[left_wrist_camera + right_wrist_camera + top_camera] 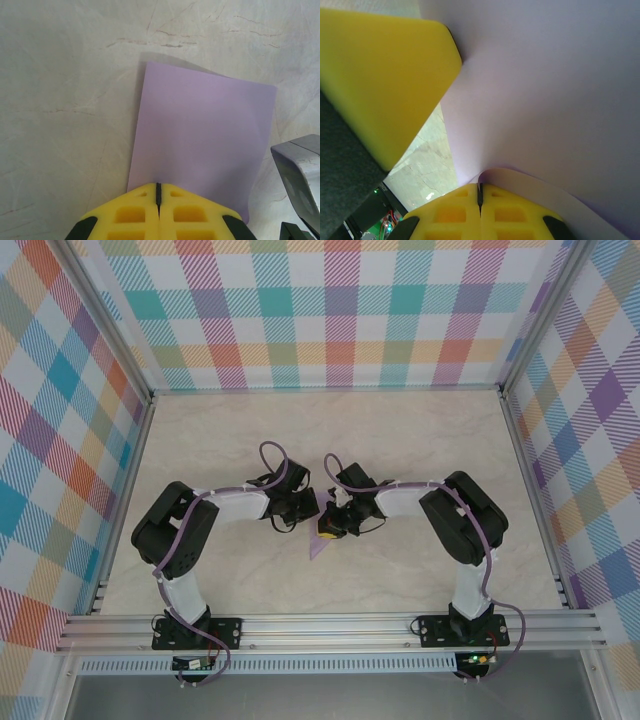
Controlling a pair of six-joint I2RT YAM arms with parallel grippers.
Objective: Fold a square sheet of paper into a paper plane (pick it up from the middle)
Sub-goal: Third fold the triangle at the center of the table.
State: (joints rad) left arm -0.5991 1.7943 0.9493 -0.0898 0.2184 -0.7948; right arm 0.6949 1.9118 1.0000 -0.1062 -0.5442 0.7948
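Seen from above, both arms were folded in toward the middle of the bench (420, 440). The left arm (215, 508) rose from its base, bent at the elbow out to the left, and ran its forearm rightward. The right arm (430, 502) mirrored it, its elbow out to the right and its forearm pointing left. Their wrists nearly met at the centre, with the right wrist slightly nearer the bases than the left.

The left end effector (158, 186) was fully closed, its yellow tips pressed together with only a thin dark seam between them. The near edge of the square sheet of paper (200, 145) ran into that seam. From there the lilac sheet spread away from the tips, smooth and uncreased. A soft shadow along its far edge fell on the marbled bench. A grey metal part of the right arm (300, 170) showed at the right edge of this view.

The right end effector (480, 186) was also closed tight. A curl of the sheet's edge bent into the line where its tips met, and the rest of the paper rose steeply in front of its camera. One yellow finger (380, 75) of the left end effector lay just beside it, its tip against the paper.

In the overhead view a small lilac corner of the sheet poked out under the two wrists, on the side toward the bases.
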